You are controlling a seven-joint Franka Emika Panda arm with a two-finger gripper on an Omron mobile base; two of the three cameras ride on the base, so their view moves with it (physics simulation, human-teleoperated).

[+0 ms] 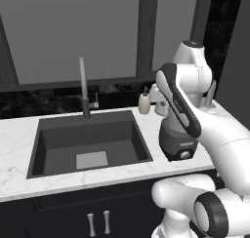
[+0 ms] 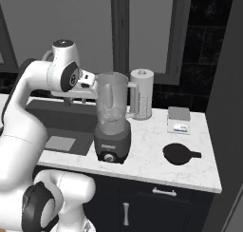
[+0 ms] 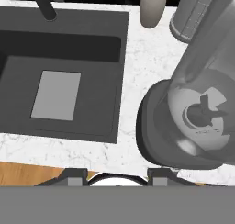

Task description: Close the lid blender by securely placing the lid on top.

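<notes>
The blender stands on the white counter right of the sink: a clear tapered jar (image 2: 112, 102) with a side handle on a dark grey base (image 2: 112, 146). Its rim is uncovered, and the blades (image 3: 204, 113) show through the jar from above. The black round lid (image 2: 178, 154) lies flat on the counter to the blender's right, well apart from it. My gripper (image 3: 117, 178) hangs above the counter just left of the jar's upper part (image 2: 90, 86), open, with nothing between its fingertips (image 3: 77, 175). The arm hides the jar in the left base view, where the base (image 1: 178, 145) shows.
A dark sink (image 1: 88, 142) with a grey faucet (image 1: 84, 88) lies left of the blender. A beige soap bottle (image 1: 144, 103) and a white paper towel roll (image 2: 142, 93) stand behind it. A small grey box (image 2: 179, 116) sits behind the lid. A dark wall bounds the counter's right end.
</notes>
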